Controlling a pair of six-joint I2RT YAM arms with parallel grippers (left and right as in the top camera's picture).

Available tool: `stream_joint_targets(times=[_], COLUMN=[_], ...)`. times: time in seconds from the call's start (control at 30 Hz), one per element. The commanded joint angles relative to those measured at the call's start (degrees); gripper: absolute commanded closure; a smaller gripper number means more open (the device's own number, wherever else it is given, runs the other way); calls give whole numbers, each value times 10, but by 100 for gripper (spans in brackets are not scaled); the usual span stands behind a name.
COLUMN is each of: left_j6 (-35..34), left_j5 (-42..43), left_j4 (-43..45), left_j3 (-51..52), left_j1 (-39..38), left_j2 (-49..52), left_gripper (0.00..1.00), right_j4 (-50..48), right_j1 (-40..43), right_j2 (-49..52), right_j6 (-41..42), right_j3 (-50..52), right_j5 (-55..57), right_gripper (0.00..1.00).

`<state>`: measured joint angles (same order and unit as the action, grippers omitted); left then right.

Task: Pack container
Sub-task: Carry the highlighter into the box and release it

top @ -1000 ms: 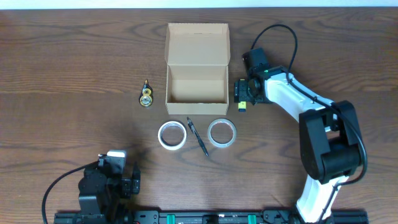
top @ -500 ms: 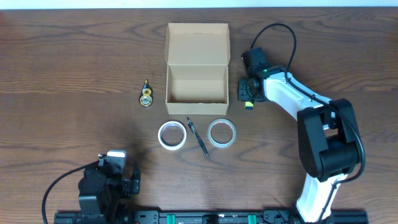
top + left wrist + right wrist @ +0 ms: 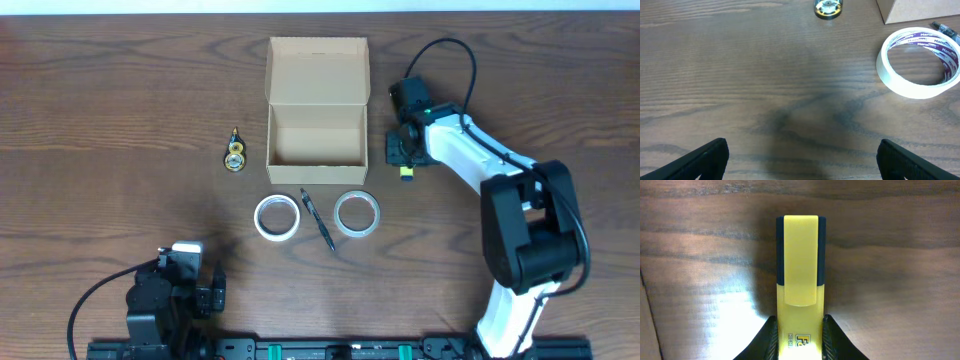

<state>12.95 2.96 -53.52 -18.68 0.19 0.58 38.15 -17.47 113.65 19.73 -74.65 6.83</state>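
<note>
Cardboard box open | right fingers clamp glossy yellow highlighter | left fingers apart

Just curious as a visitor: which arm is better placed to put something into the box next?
Right: the right gripper grips a yellow highlighter just beside the open box. The left gripper sits open and empty, far from it.

The highlighter label runs off the bottom edge, down between my right claw. Over on my left wrist view, the container is just a corner, with the pen and tape roll clipped at right.
</note>
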Motion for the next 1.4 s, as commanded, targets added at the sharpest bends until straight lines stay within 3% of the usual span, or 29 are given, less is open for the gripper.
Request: stream_joint_targets(times=[0.0,0.13,0.37,0.67,0.9,1.37], left_j6=[8,8,8,8,8,8], left_j5=[-4,-4,-4,-4,-4,-4], left_j4=[-25,-25,-25,-25,-25,-25], left_j3=[10,10,10,10,10,10], left_j1=[-2,-2,-2,-2,-2,-2], left_j2=[-3,-3,-3,-3,-3,-3], left_gripper=[5,5,4,5,5,5], right_j4=[14,35,33,37,96,156], right_j1=[4,4,-19,-54,-114,-150], right_j2=[-60,-123,-203,-132,-6,37], right_j6=[-18,-18,-78,-81,-123,-184], right_j3=[-21,-21,-54,-192,-296,-296], right_j5=[24,24,0,-60,-77,-45], right_gripper=[87,88,80,81,82,85])
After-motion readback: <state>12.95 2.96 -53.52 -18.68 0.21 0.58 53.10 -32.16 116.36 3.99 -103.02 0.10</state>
